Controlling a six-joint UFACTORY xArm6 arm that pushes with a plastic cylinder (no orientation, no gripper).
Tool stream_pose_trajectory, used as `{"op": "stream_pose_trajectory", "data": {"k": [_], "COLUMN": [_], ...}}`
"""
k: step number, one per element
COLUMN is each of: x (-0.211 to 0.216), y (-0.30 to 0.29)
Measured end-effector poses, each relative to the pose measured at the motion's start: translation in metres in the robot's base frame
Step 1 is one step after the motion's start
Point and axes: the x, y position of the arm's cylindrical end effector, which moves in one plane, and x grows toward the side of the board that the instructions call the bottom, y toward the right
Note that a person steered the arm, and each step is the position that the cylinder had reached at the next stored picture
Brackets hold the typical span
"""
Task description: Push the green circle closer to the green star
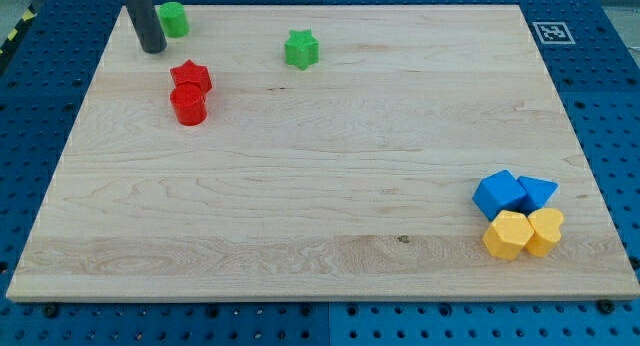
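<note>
Your end effector is a bare rod with no jaws, grasping nothing; my tip (153, 49) rests on the worktop (330, 196) just left of the green circle (174, 19), at the view's top left. The green star (301, 49) lies well apart to the right.

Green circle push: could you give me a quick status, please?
My tip just left of green circle. Green star off to its right. Path between clear.
</note>
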Motion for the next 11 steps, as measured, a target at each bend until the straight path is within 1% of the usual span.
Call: {"op": "stream_pose_trajectory", "data": {"k": [2, 3, 4, 5, 6, 8, 9, 10, 11], "x": [-0.042, -0.051, -0.048, -0.048, -0.063, -0.028, -0.013, -0.003, -0.002], "y": [-0.025, 0.000, 0.035, 0.048, 0.059, 0.079, 0.078, 0.078, 0.102]}}
